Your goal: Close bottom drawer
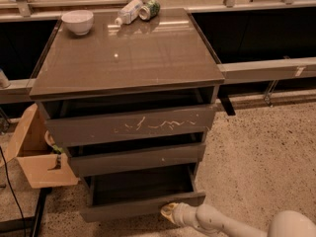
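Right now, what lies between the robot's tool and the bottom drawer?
Nothing: in the camera view the tool appears pressed against the front of the bottom drawer, near its right end.

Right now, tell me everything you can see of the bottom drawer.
The bottom drawer is the lowest of three in the cabinet. It is dark grey-brown and laminate-looking, with a plain, flat, handleless front. It stands pulled out and level, its dark inside showing from above. The tool sits low against the right part of the front and seems to touch it.
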Tool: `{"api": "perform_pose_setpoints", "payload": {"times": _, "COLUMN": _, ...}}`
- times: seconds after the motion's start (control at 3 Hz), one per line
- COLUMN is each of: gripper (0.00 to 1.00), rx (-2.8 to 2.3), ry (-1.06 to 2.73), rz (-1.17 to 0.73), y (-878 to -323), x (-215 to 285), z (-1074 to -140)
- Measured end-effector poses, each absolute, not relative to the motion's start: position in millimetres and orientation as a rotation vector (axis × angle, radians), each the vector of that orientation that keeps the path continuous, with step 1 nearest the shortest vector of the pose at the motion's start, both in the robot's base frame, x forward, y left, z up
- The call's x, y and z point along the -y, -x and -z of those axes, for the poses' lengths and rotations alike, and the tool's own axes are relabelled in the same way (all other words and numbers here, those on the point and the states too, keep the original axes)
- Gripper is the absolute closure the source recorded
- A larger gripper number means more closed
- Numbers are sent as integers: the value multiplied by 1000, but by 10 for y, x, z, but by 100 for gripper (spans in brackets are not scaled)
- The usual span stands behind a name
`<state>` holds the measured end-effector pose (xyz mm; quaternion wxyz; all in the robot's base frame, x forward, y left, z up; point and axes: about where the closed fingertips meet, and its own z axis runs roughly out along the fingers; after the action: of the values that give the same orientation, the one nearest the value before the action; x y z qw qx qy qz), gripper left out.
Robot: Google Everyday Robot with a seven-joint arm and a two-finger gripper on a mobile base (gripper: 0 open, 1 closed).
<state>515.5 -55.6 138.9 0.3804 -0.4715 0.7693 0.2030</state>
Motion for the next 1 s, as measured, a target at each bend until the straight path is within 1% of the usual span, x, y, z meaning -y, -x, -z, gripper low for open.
{"api": "perform_pose_setpoints", "payload": {"times": 0.33, "gripper": 100, "rx": -1934, "ry": 1208, "rz": -498, "y": -5287, "x": 570, "z": -1391}}
{"api": "perform_pose_setpoints", "payload": {"times": 1.0, "gripper": 100, "rx": -1873, "ry": 1209, "rz": -475, "y": -5724, "x": 434, "z": -1364}}
